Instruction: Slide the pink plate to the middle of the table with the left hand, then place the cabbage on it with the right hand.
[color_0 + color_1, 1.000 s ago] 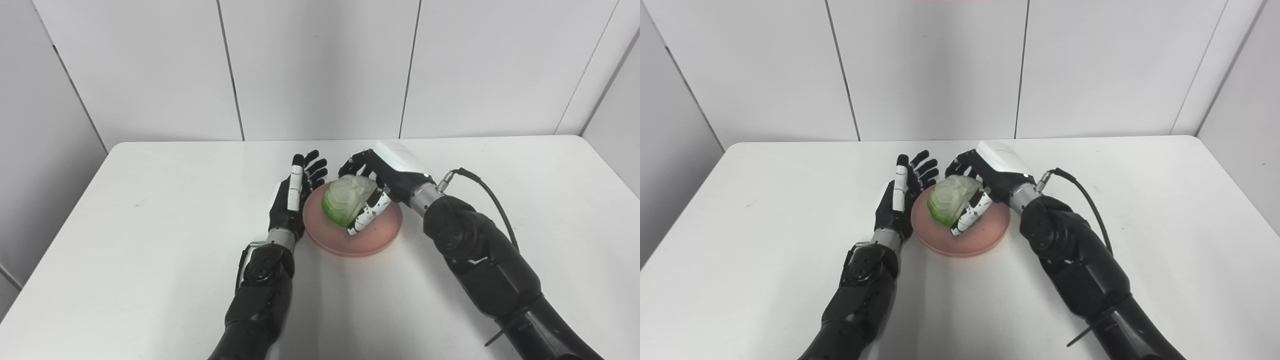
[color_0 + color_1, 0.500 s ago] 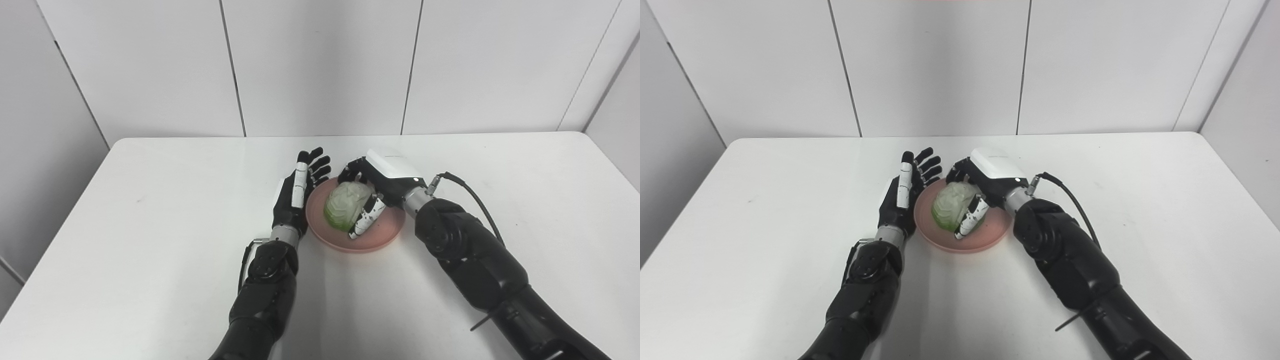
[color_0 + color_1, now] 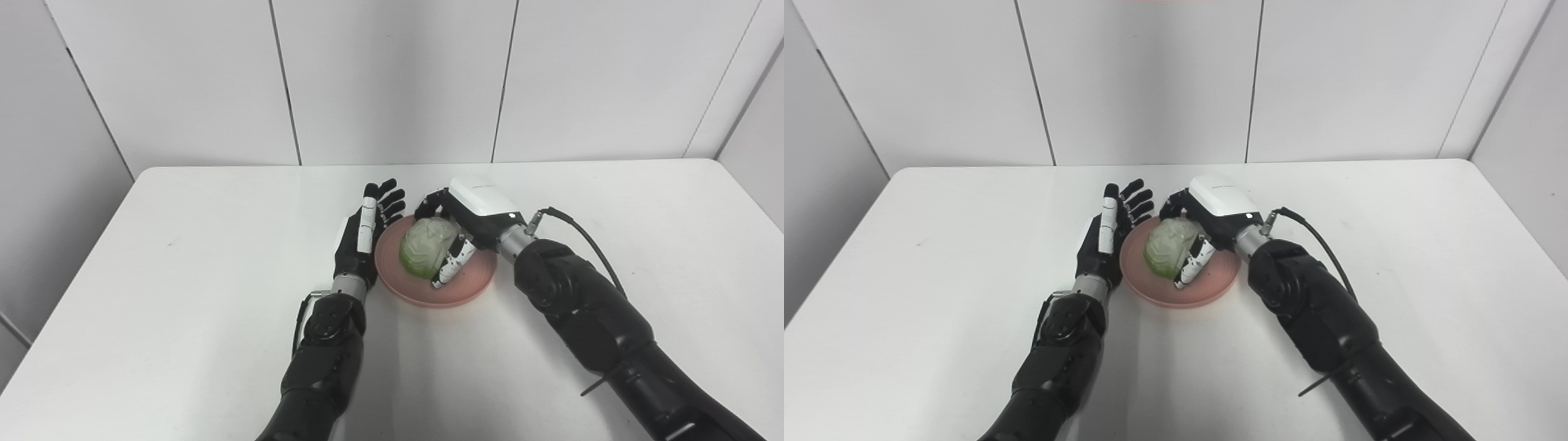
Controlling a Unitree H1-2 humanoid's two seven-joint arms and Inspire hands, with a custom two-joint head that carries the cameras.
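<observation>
The pink plate lies near the middle of the white table. A pale green cabbage rests on it. My right hand is wrapped around the cabbage from the right, thumb at the front, fingers behind it. My left hand stands open, fingers apart and upright, against the plate's left rim. The same scene shows in the right eye view, with the cabbage on the plate.
The white table has walls close behind it and at both sides. A black cable loops from my right wrist over the table.
The camera has tilted a little. My right hand has lowered the cabbage onto the plate and still holds it. My left hand has stayed by the rim.
</observation>
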